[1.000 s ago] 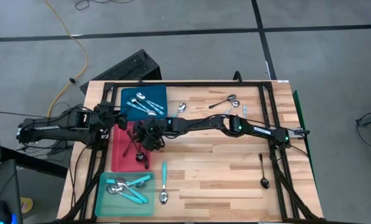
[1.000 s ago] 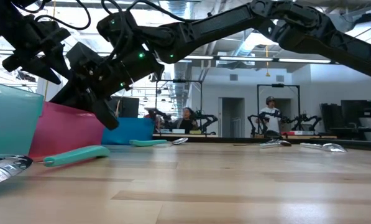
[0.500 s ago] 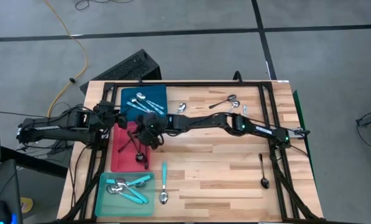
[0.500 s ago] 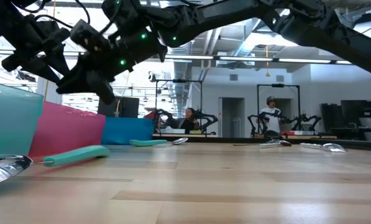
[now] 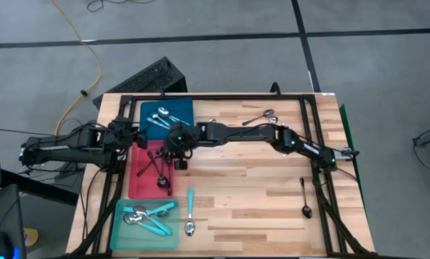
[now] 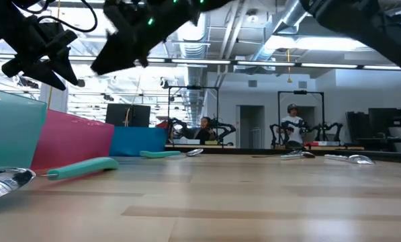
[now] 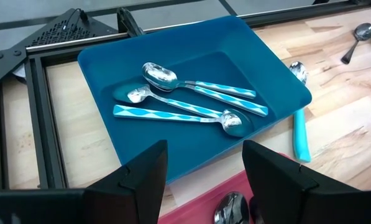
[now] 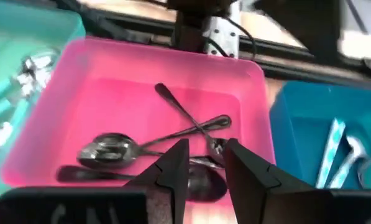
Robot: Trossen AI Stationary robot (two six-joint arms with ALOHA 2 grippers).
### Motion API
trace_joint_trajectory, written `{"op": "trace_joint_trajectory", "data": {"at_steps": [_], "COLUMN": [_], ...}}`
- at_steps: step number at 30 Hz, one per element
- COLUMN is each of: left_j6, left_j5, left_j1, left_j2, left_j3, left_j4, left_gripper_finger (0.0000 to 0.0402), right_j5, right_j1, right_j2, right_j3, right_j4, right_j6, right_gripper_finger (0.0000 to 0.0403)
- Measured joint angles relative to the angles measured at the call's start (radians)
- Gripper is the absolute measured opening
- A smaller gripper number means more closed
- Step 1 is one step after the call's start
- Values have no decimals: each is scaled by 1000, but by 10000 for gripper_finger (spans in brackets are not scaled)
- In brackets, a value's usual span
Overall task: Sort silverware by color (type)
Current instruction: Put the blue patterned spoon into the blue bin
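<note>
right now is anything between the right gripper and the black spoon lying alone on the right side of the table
Nothing visible blocks it. The right gripper hangs above the red tray, far from the black spoon. Between them lies bare wood; the nearest loose piece, a turquoise-handled spoon, sits off that line toward the front.

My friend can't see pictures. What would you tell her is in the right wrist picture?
The right pincer, open and holding nothing, hangs above a pink tray with several dark and silver spoons crossed over each other inside. A teal tray sits on one side of it and a blue tray holding patterned-handle spoons on the other.
</note>
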Motion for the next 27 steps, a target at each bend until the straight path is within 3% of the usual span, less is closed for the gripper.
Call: {"op": "trace_joint_trajectory", "data": {"at_steps": [7,14,19,23,27], "left_j6": [0,0,0,0,0], "left_j5": [7,8,8,8,21], "left_j1": [0,0,0,0,0], "left_j2": [0,0,0,0,0], "left_j3": [0,0,0,0,0], "left_j4": [0,0,0,0,-1], "left_gripper_finger": [195,195,195,195,195], "right_j5": [153,177,188,167,169], "right_j1": [-20,-52,-52,-53,-52], "right_j2": [-127,-184,-181,-191,-238], "right_j3": [3,1,-25,-43,-147], "right_j4": [-398,-852,-1013,-1007,-1007], "right_j6": [369,707,759,737,728], "right_gripper_finger": [123,123,123,123,123]}}
